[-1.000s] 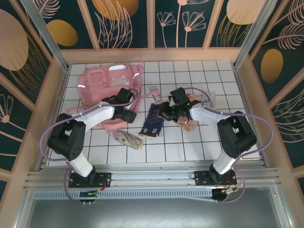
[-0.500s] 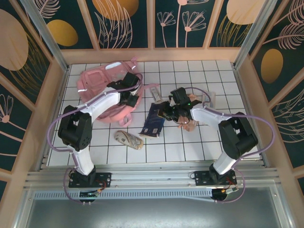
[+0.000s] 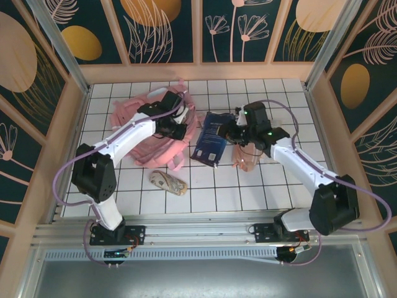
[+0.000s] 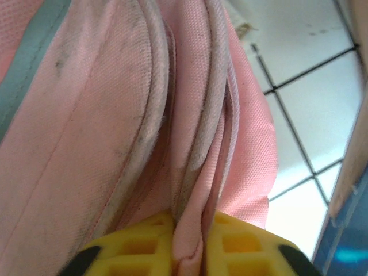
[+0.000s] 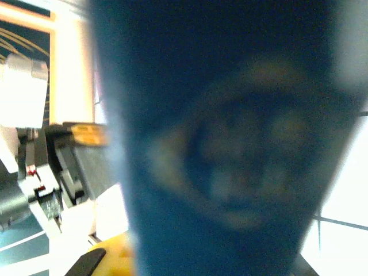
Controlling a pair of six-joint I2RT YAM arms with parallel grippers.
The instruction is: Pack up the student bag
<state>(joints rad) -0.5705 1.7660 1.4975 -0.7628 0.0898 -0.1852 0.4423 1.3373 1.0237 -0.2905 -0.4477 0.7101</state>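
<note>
Student bag, insides hidden, in left gripper; right gripper holds book.

The left arm reaches well forward, elbow out to the left and wrist turned inward. The left gripper is clamped on a fold of the bag, fabric pinched between its yellow fingers. The right arm stretches forward and leftward, with the right gripper closed on a book's edge.

You are looking at a dark blue book held askew above mid-surface | patterned pouch lying toward the near edge of the white tiled surface | peach pouch sitting just right of the book
</note>
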